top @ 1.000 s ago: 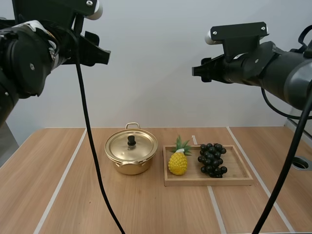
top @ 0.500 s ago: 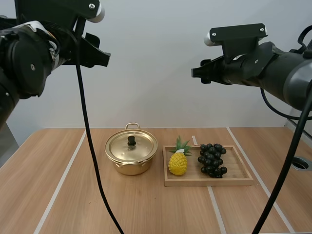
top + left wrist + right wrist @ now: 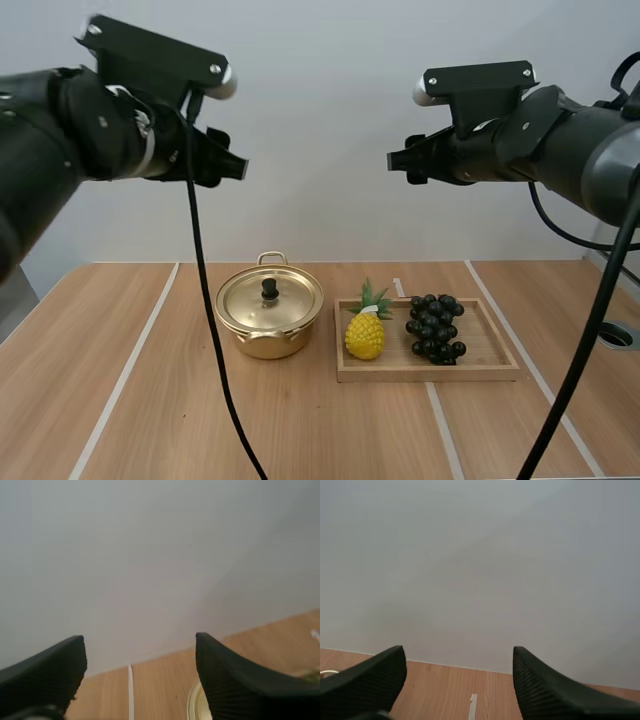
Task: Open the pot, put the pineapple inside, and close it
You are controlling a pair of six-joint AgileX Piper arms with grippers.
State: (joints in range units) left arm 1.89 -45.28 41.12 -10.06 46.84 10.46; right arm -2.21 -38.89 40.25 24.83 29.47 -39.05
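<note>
In the high view, the pot (image 3: 270,318) stands at the centre of the table (image 3: 110,400) with its lid (image 3: 270,298) on. Just right of it lies the tray (image 3: 485,366). The pineapple (image 3: 365,332) stands upright at the tray's left end, with the grapes (image 3: 434,328) close beside it.

The left gripper (image 3: 235,165) hangs at upper left and the right gripper (image 3: 395,160) at upper right, both high above the table and well apart from everything on it. From this side-on angle their gaps are hard to judge.

The wrist views make this clear. The left gripper's fingers (image 3: 45,672) stand wide apart with nothing between them, and a pale gold curve beside one finger is probably the pot's edge. The right gripper's fingers (image 3: 555,692) are equally spread and hold nothing, with bare table beyond them.
</note>
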